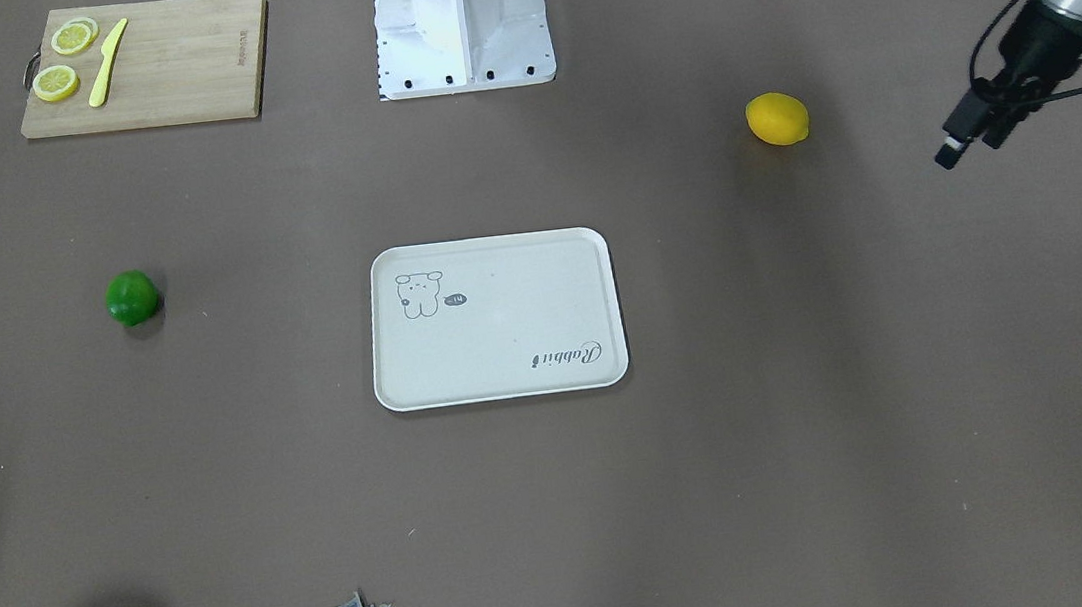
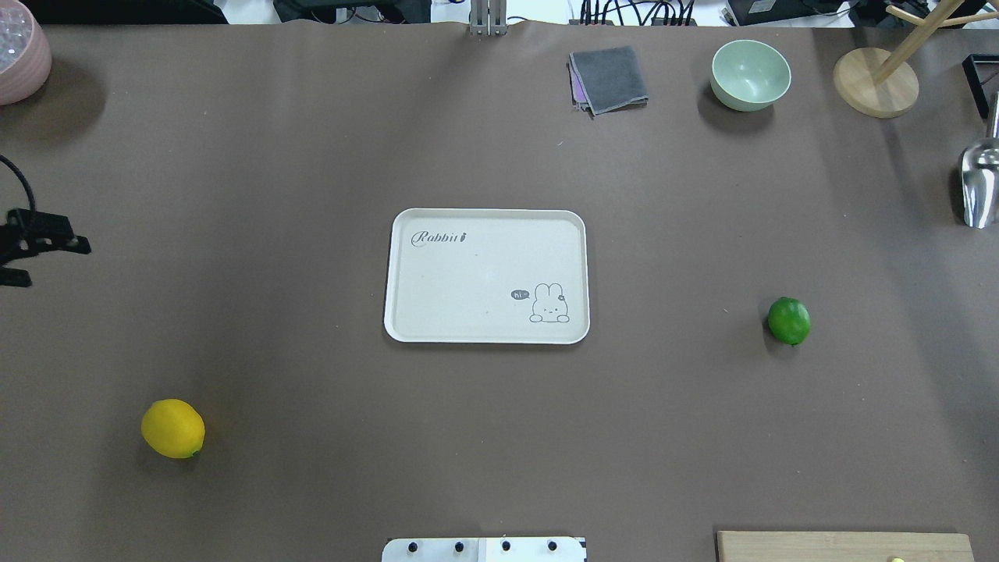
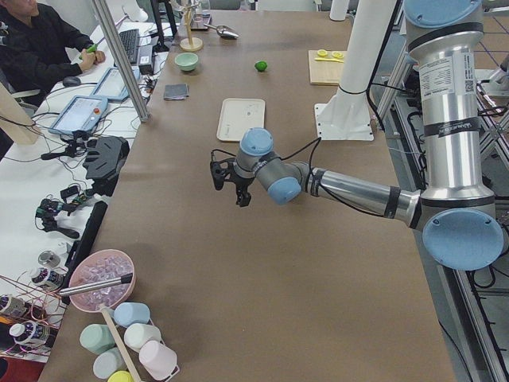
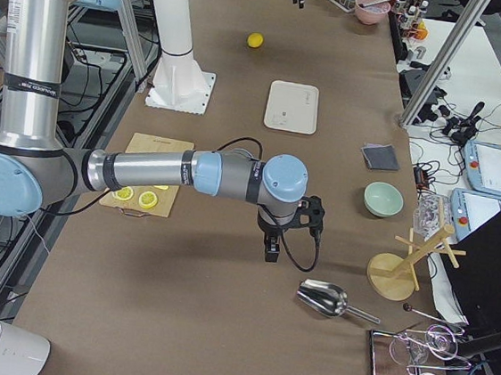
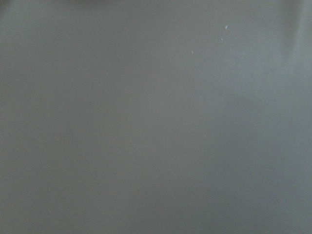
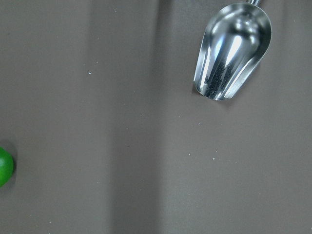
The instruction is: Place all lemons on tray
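The yellow lemon lies on the brown table, on the robot's left side. The green lemon lies on the right side and shows at the left edge of the right wrist view. The off-white Rabbit tray sits empty at the table's middle. My left gripper hangs open and empty near the table's left end, above and to one side of the yellow lemon. My right gripper shows only in the exterior right view; it is open.
A bamboo cutting board holds lemon slices and a yellow knife. A green bowl, a grey cloth, a wooden stand and a metal scoop lie at the far right. A pink bowl is far left.
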Controlling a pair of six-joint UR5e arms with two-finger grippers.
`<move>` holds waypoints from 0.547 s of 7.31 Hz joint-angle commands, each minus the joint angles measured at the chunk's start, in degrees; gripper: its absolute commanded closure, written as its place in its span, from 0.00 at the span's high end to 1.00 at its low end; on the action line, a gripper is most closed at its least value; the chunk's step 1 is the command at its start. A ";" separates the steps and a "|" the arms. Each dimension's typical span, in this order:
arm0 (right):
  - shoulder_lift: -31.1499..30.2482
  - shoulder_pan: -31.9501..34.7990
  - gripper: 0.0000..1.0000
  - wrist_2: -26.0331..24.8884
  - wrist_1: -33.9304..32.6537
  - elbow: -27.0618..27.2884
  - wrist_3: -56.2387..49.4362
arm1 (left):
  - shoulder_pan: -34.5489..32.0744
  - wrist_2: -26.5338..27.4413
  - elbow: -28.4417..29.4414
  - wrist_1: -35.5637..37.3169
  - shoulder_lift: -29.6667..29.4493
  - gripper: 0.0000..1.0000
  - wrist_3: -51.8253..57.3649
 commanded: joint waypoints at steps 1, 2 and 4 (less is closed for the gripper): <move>0.41 -6.21 1.00 -0.67 9.24 0.31 16.21 | 15.69 12.67 -9.03 9.53 1.52 0.97 -14.94; 0.50 -11.39 1.00 -3.03 15.49 0.13 25.01 | 19.40 14.71 -11.07 12.21 1.61 0.97 -17.42; 1.55 -17.23 1.00 -5.07 20.64 -0.13 33.60 | 23.81 17.17 -10.92 12.50 2.04 0.97 -20.60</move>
